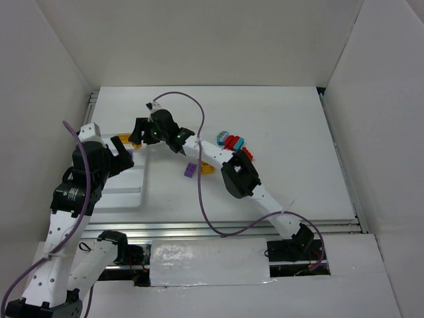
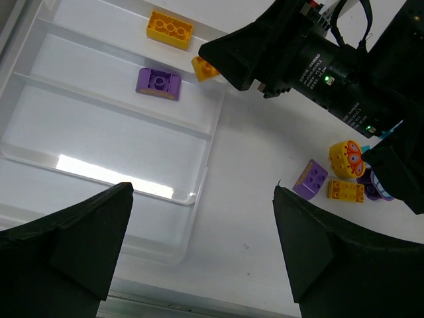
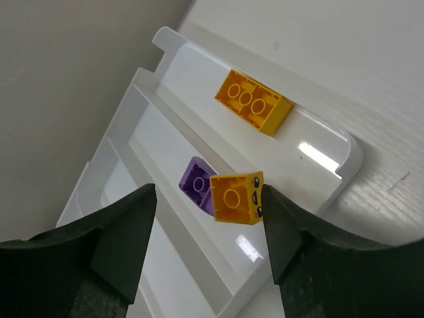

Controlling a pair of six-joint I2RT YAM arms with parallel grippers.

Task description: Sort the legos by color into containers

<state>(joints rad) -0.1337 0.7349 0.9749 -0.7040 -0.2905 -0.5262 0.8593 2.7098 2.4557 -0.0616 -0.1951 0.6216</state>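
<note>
The white tray (image 3: 344, 149) lies under my right gripper (image 3: 207, 192), which is open above its end. A small yellow brick (image 3: 235, 197) with a printed side hangs in the air, touching only the right finger; the left finger stands well away from it. In the tray's outermost row lies a long yellow brick (image 3: 252, 101). The adjacent row holds a purple brick (image 3: 196, 184). My left gripper (image 2: 202, 191) is open and holds nothing, hovering over the tray's corner (image 2: 192, 197). From there I see a loose purple brick (image 2: 311, 179) and a yellow brick (image 2: 345, 190) on the table.
A round yellow printed brick (image 2: 348, 158) lies by the loose ones. Red and teal bricks (image 1: 232, 141) cluster behind the right arm. The right arm (image 1: 238, 175) reaches diagonally across the table, its purple cable (image 1: 201, 192) looping beside it. White walls enclose the table.
</note>
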